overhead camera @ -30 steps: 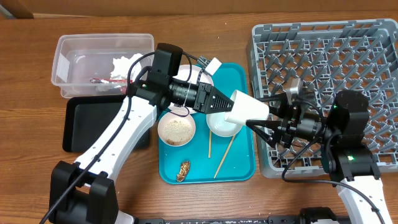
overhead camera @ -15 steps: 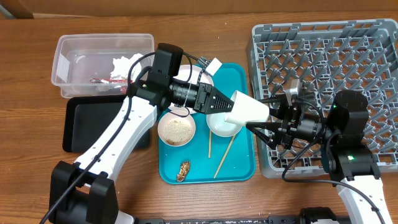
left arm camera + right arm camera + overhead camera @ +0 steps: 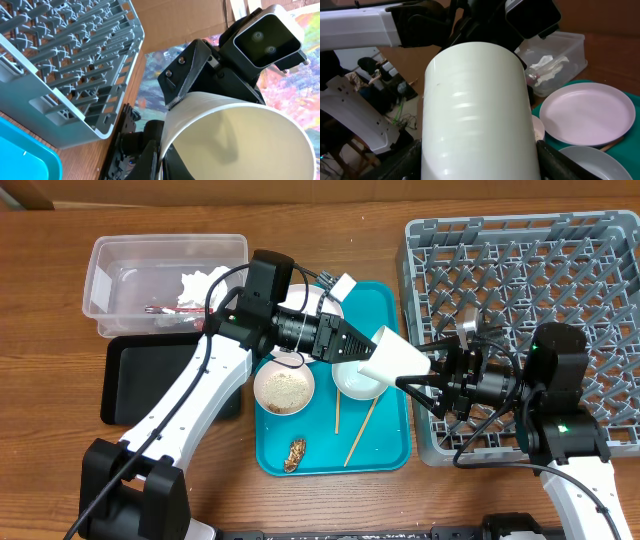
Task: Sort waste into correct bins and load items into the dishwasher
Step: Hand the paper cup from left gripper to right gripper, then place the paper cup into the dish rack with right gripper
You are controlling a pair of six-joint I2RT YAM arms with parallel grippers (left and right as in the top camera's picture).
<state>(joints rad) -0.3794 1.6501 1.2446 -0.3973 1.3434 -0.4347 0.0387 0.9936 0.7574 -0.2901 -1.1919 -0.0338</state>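
Pinches the rim of the small white cup [image 3: 398, 358] in the left gripper [image 3: 365, 352], jaws pressed together on the wall. Holds the cup on its side in the air, mouth toward the left arm. Straddles the cup's base end with the right gripper [image 3: 418, 380], fingers spread; cannot confirm contact. Positions the cup over the teal tray's [image 3: 385, 452] right edge, above the white bowl [image 3: 350, 385], beside the dish rack [image 3: 600, 260].
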